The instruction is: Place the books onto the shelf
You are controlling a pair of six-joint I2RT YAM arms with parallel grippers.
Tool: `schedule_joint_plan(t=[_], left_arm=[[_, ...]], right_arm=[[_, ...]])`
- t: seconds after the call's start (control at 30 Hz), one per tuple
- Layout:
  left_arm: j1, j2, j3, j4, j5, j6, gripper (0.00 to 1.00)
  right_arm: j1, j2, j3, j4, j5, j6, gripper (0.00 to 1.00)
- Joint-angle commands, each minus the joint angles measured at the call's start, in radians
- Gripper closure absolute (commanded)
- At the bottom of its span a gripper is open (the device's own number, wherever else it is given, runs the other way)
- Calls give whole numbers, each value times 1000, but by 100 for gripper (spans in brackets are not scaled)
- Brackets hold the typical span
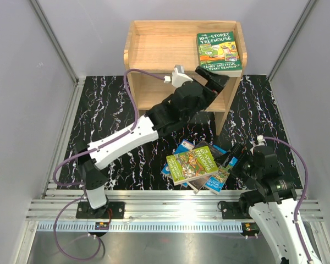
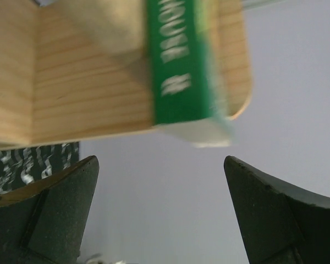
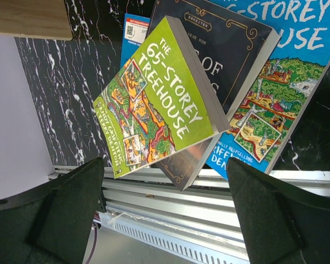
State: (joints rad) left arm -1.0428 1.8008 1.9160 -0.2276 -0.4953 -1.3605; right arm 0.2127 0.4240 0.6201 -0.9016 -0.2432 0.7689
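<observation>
Green book (image 1: 218,50) lies at the shelf's (image 1: 154,49) right edge, left pincer (image 1: 213,80) gaping nearby.

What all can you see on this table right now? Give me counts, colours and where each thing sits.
shelf: one, light wood, far side of the table
104-Storey Treehouse book: one, green, flat on the shelf's top, right end
65-Storey Treehouse book: one, lime green, top of the pile near the front edge
dark book: one, black, under it
blue books: two visible, bottom of the pile
mat: one, black with white veins, under everything
rail: one, silver, front edge
cables: two, purple, along the arms
left gripper: black, open, at the shelf's top
right gripper: black, open, over the pile
</observation>
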Motion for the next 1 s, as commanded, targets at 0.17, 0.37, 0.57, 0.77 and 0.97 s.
schedule_joint_plan(t=[0.17, 0.37, 0.57, 0.77, 0.97], left_arm=[[-8, -139, -127, -35, 110, 63, 1], [-6, -290, -267, -231, 155, 245, 1], [-3, -569, -737, -274, 155, 396, 1], [81, -745, -1115, -112, 388, 478, 1], [188, -619, -1192, 0, 498, 535, 1]], right_arm=[[7, 15, 0, 44, 39, 15, 0], [8, 9, 0, 43, 44, 21, 0], [8, 64, -3, 47, 38, 27, 0], [8, 182, -66, 142, -8, 47, 0], [8, 291, -94, 219, -24, 61, 0]])
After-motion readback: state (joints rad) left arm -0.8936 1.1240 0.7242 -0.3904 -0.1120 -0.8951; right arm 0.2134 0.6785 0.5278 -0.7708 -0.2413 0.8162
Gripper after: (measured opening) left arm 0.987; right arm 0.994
